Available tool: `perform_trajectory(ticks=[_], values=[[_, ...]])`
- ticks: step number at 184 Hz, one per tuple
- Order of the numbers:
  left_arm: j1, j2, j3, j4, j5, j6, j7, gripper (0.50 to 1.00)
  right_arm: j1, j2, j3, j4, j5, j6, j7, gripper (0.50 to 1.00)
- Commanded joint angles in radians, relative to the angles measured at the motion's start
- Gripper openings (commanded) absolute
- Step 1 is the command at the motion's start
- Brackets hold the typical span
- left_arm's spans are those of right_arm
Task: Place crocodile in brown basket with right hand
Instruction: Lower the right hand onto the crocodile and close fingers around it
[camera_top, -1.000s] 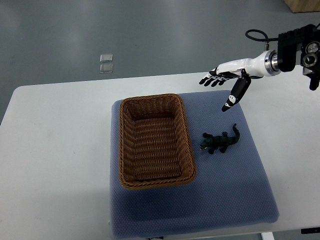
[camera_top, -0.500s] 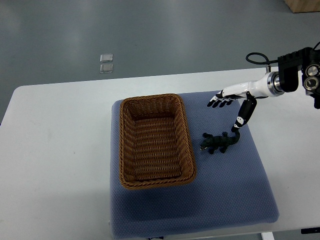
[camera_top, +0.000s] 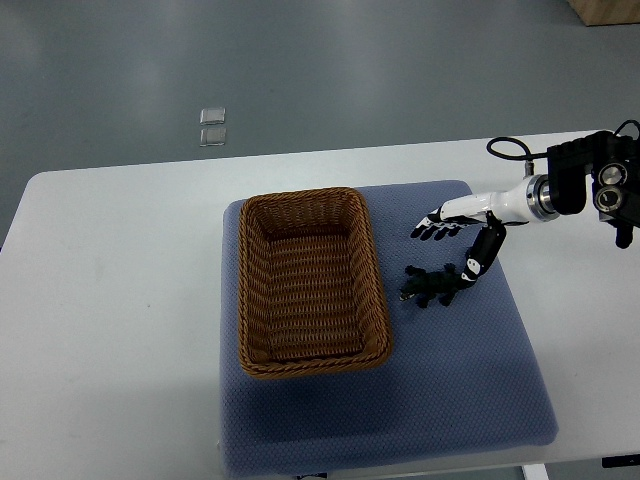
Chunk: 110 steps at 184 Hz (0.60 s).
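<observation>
Mat: a blue mat (camera_top: 470, 380) lies on the white table (camera_top: 100, 300), in the lower middle of the frame.
Basket: the brown basket (camera_top: 312, 364) sits on the left half of the mat, open side up.
Crocodile: the dark green crocodile (camera_top: 428, 287) lies flat on the mat, just right of the basket and not touching it.
Right hand: the right hand (camera_top: 452, 218) hangs just above the crocodile in the picture. Its fingers (camera_top: 430, 230) are stretched out wide and hold nothing. Its thumb (camera_top: 477, 258) points down over the tail end; I cannot tell if it touches.
In the way: only the basket's right wall stands between the crocodile and the inside of the basket.
Arm: the arm (camera_top: 585, 185) comes in from the right edge.
Floor: small clear squares (camera_top: 212, 116) lie on the grey floor, upper left.
Corner: a wooden thing (camera_top: 608, 10) shows at the top right.
Count: one mat, one basket, one crocodile, one hand, two squares.
</observation>
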<state>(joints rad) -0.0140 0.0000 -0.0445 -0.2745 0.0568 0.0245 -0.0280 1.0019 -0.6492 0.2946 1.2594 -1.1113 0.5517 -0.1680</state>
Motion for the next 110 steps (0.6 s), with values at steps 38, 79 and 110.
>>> perform_trajectory(ticks=[38,79,110], values=[[0.000,0.000,0.000,0.000,0.000,0.002,0.000,1.000,-0.034,0.017,-0.002,-0.002,-0.021,-0.026,0.002,0.924],[0.000,0.000,0.000,-0.002,0.000,0.002,0.000,1.000,-0.058,0.036,-0.003,-0.012,-0.056,-0.056,0.004,0.921],[0.000,0.000,0.000,0.000,0.000,0.002,0.000,1.000,-0.072,0.037,-0.005,-0.015,-0.061,-0.076,0.004,0.915]])
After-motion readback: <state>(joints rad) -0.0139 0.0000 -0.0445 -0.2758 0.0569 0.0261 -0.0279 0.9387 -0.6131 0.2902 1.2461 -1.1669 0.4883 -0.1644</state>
